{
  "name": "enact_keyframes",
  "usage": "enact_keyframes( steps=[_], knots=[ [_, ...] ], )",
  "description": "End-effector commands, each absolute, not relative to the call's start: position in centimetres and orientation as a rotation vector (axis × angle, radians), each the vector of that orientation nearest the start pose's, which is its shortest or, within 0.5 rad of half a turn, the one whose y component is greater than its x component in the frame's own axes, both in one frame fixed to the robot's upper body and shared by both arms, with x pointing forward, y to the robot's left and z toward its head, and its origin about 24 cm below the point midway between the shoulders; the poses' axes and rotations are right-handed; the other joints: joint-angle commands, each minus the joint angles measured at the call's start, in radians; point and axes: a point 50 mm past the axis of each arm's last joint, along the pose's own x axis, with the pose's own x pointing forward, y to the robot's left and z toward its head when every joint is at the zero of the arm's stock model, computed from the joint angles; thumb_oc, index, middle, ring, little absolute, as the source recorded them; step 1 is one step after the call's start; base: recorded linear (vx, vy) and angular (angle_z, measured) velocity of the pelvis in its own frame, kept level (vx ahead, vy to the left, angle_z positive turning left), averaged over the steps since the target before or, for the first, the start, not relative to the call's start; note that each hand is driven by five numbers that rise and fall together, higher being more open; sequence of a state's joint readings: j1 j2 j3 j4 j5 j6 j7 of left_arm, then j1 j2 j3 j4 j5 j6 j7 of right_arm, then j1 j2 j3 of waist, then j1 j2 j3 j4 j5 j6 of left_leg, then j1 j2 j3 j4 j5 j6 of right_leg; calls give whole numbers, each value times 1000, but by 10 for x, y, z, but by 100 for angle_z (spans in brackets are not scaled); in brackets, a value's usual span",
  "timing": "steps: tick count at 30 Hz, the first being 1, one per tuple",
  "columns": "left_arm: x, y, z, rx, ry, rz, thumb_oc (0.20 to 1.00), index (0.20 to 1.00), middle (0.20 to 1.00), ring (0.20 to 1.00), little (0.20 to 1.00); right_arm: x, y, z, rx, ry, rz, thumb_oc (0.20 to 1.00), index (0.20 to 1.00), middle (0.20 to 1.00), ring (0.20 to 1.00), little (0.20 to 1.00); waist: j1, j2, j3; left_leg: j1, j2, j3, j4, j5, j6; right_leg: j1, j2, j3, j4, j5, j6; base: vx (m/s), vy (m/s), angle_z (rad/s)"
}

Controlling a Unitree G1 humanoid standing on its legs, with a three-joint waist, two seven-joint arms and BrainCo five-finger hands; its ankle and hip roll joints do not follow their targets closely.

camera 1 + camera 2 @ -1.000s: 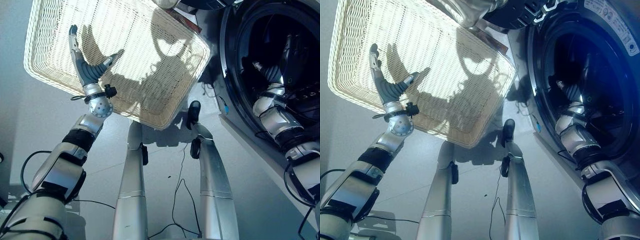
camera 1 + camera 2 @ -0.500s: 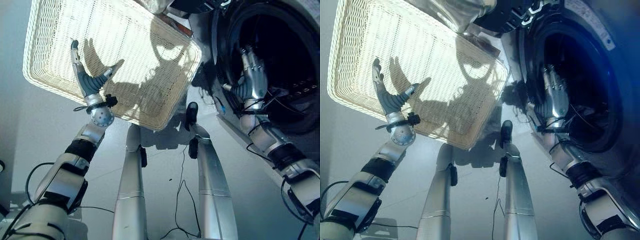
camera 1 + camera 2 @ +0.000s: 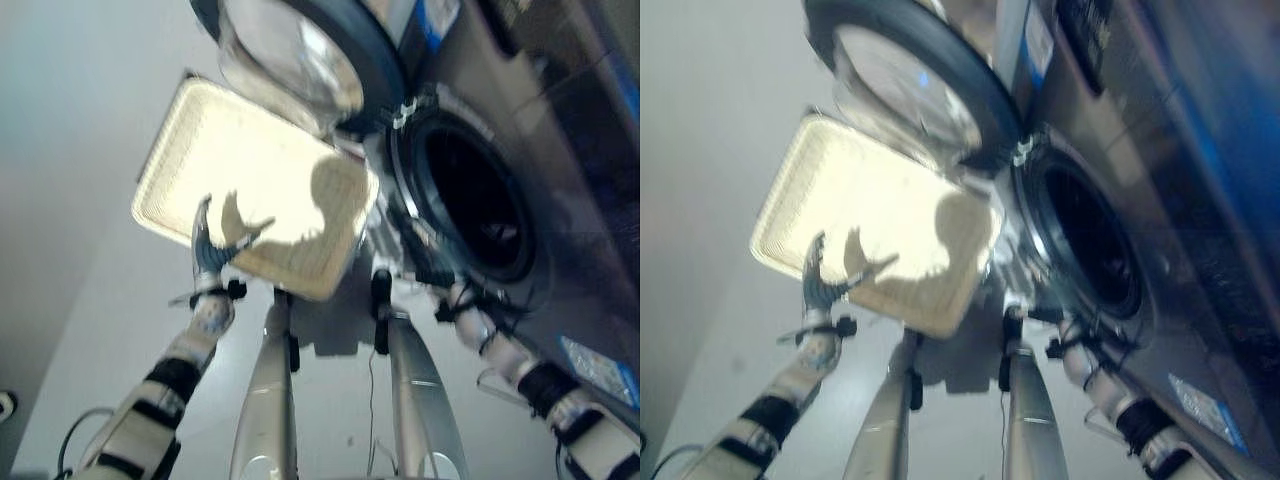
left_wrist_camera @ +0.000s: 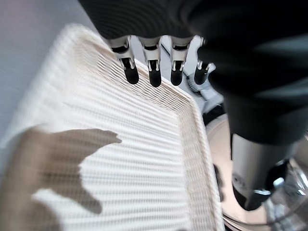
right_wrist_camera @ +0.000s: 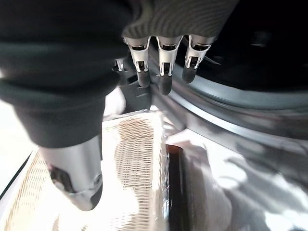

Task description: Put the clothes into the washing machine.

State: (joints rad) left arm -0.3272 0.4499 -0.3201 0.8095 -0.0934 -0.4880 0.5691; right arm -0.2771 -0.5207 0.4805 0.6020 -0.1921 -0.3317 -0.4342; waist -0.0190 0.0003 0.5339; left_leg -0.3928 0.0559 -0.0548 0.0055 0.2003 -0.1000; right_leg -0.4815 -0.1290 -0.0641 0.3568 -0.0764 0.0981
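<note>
A white wicker basket lies on the floor left of the washing machine; its woven bottom is bare, crossed by shadows. My left hand hovers over the basket's near part, open, with its fingers straight and holding nothing. The machine's round door stands swung open above the basket. The drum opening is dark, and I cannot see what lies in it. My right hand is outside the drum, by its lower rim, open with straight fingers and nothing in it.
The open door hangs over the basket's far corner. Pale grey floor stretches left of the basket and in front of it. The machine's dark front panel fills the right side.
The camera has swung up and back, so the whole scene looks smaller. My right hand has come out of the drum to its lower rim. The left hand stays over the basket.
</note>
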Motion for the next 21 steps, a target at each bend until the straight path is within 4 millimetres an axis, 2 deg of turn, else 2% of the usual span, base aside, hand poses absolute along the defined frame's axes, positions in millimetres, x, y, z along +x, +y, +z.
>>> enact_keyframes(
  steps=[1, 3, 4, 5, 7, 8, 10, 12, 14, 15, 18, 21],
  knots=[
    [269, 243, -15, 441, 46, 275, 1000, 1000, 1000, 1000, 1000, 261, -222, -23, -636, 157, 38, 1000, 1000, 1000, 1000, 1000, 23, 0, -50, 177, -72, 31, 7, -145, 18, 192, 18, -35, -236, 134, 56, 133, -26, 5],
    [255, 245, -32, 447, 130, 232, 1000, 1000, 1000, 1000, 1000, 246, -229, -45, -568, 298, 39, 1000, 1000, 1000, 1000, 1000, 27, -1, -85, 223, -69, 33, -17, -145, 16, 250, 12, -42, -267, 134, 57, 166, -38, 14],
    [238, 246, -51, 460, 230, 181, 1000, 1000, 1000, 1000, 1000, 226, -237, -70, -491, 462, 18, 1000, 1000, 1000, 1000, 1000, 30, -4, -130, 269, -66, 34, -34, -145, 14, 306, 9, -45, -291, 135, 57, 176, -45, 17],
    [232, 246, -57, 457, 269, 163, 1000, 1000, 1000, 1000, 1000, 220, -239, -77, -475, 507, 14, 1000, 1000, 1000, 1000, 1000, 30, -4, -143, 284, -64, 35, -40, -144, 14, 322, 9, -46, -298, 135, 57, 234, -56, 11],
    [203, 249, -86, 460, 448, 97, 1000, 1000, 1000, 1000, 1000, 184, -247, -110, -394, 740, -7, 1000, 1000, 1000, 1000, 1000, 33, -6, -222, 352, -57, 41, -64, -142, 17, 396, 7, -54, -319, 136, 57, 261, -45, 5],
    [197, 249, -91, 455, 482, 87, 1000, 1000, 1000, 1000, 1000, 179, -247, -114, -394, 767, -9, 1000, 1000, 1000, 1000, 1000, 34, -5, -235, 364, -55, 43, -69, -142, 17, 409, 7, -56, -323, 135, 57, 277, -23, 10],
    [176, 251, -107, 445, 598, 62, 1000, 1000, 1000, 1000, 1000, 154, -248, -131, -340, 913, -26, 1000, 1000, 1000, 1000, 1000, 38, -1, -290, 403, -49, 52, -80, -147, 17, 456, 5, -62, -342, 133, 56, 244, 0, 8],
    [155, 251, -121, 432, 723, 29, 1000, 1000, 1000, 1000, 1000, 129, -248, -144, -297, 1032, -49, 1000, 1000, 1000, 1000, 1000, 43, 2, -337, 432, -45, 55, -93, -152, 16, 494, 7, -65, -362, 130, 54, 198, 1, -1],
    [142, 250, -129, 424, 792, -2, 1000, 1000, 1000, 1000, 1000, 116, -248, -150, -243, 1108, -78, 1000, 1000, 1000, 1000, 1000, 45, 3, -358, 446, -44, 54, -93, -158, 17, 513, 7, -66, -371, 127, 53, 126, 4, 3],
    [128, 249, -136, 421, 856, -29, 1000, 1000, 1000, 1000, 1000, 102, -248, -155, -216, 1189, -104, 1000, 1000, 1000, 1000, 1000, 44, 5, -380, 463, -42, 59, -93, -165, 18, 533, 5, -65, -380, 124, 52, 104, 20, 5],
    [114, 247, -144, 390, 936, -55, 1000, 1000, 1000, 1000, 1000, 84, -250, -160, -197, 1288, -115, 1000, 1000, 1000, 1000, 1000, 42, 9, -403, 481, -38, 70, -93, -176, 20, 551, 4, -60, -390, 119, 48, 64, 26, 2],
    [106, 245, -148, 364, 987, -65, 1000, 1000, 1000, 1000, 1000, 75, -251, -162, -206, 1335, -105, 1000, 1000, 1000, 1000, 1000, 44, 10, -415, 489, -36, 75, -93, -182, 22, 561, 4, -57, -396, 116, 46, 47, 17, -1]
  ],
)
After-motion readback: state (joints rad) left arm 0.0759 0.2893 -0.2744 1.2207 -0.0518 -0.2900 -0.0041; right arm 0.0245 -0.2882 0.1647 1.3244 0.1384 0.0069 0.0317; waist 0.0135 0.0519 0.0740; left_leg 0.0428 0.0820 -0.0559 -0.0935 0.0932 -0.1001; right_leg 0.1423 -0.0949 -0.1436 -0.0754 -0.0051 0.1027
